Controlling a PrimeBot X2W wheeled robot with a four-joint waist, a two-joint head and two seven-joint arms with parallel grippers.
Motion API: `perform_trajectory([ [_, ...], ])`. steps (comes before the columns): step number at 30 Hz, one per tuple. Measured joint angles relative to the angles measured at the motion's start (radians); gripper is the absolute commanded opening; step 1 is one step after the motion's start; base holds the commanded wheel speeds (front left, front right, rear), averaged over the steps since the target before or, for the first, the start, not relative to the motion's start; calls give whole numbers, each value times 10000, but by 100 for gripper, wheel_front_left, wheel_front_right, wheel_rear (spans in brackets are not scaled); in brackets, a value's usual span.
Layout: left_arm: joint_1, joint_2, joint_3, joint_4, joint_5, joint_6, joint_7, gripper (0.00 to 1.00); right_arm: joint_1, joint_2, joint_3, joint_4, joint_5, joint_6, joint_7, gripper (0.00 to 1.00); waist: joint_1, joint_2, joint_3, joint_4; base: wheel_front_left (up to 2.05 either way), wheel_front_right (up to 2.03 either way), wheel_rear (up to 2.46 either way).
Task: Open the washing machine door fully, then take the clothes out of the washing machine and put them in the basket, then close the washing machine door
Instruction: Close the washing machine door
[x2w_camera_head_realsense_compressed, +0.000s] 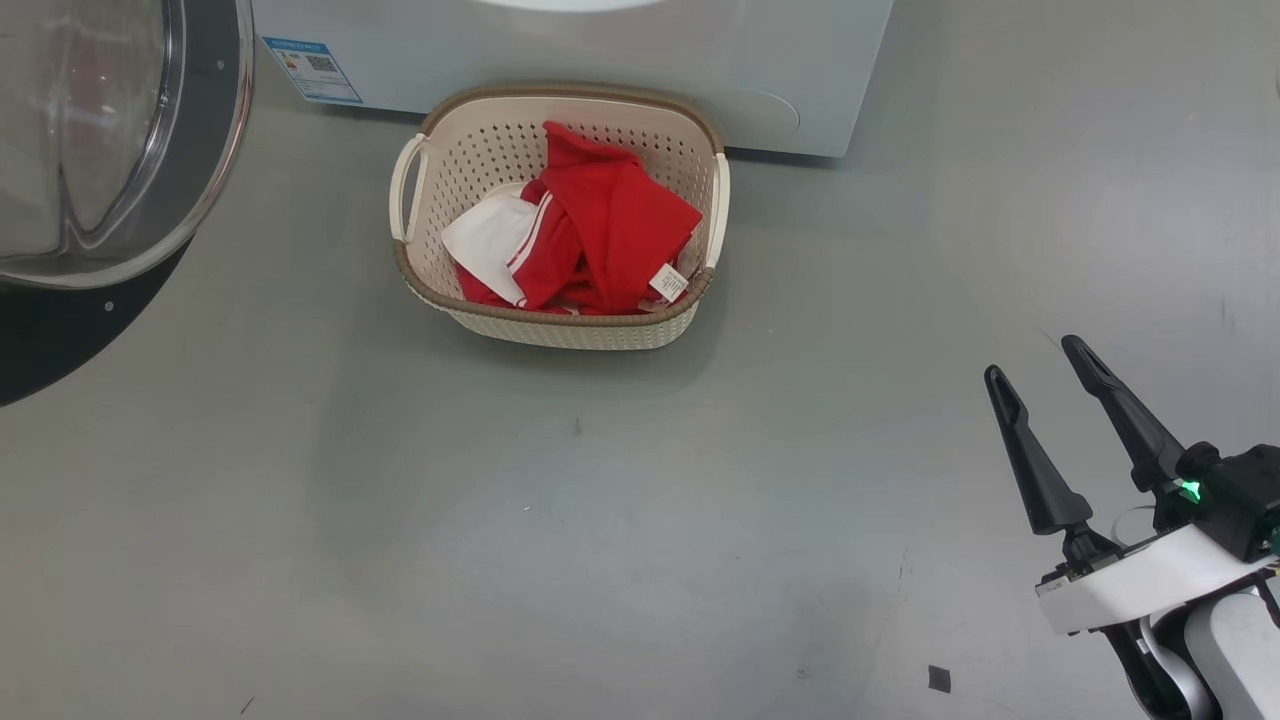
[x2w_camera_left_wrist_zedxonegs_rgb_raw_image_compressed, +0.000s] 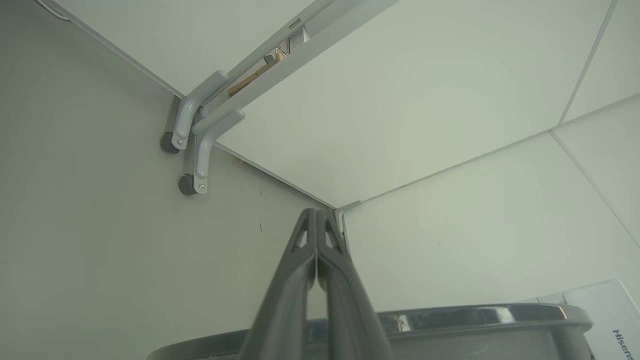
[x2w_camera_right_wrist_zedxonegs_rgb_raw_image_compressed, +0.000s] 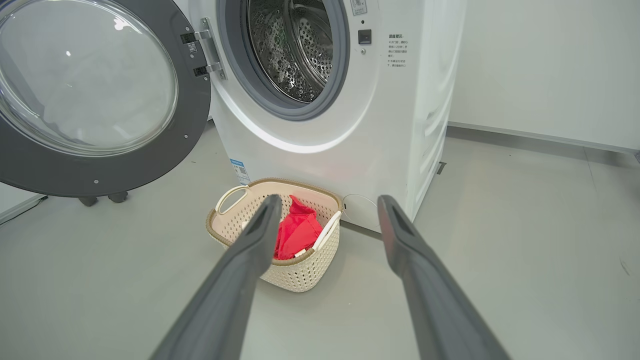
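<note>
While the washing machine door stands swung wide at the robot's left, its clear glass bowl set within the black rim, the washing machine shows its white front along the top of the head view. In the right wrist view, the door hangs on its hinge to the left of the round opening. There the perforated steel drum shows inside the grey rubber ring.

The basket sits on the grey floor just beside the machine's base, to the right of the small blue sticker. The clothes lie bunched inside the basket: red fabric with a white panel, thin white stripes and a small white label near the right rim.

The right gripper hovers over the floor at the lower right, well apart from the basket, its two dark fingers spread and empty. Seen from its own wrist, the right gripper points toward the basket and the clothes, one finger crossing in front of the basket.

The left gripper is clenched, fingertips pressed together with nothing between them, pointing at a junction of pale flat surfaces.
</note>
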Motion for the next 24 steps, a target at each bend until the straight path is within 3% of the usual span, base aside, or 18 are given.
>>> perform_trajectory([
  [7, -569, -345, 322, 531, 36, 0, 401, 0, -1, -6, 59, -8, 2, 0, 0, 100, -1, 0, -57, -86, 0, 0, 0],
  [24, -1465, -483, 1340, 953, 690, 0, 1014, 0, -1, -213, 58, -63, 2, 0, -2, 100, -1, 0, -58, -283, 0, 0, 0],
])
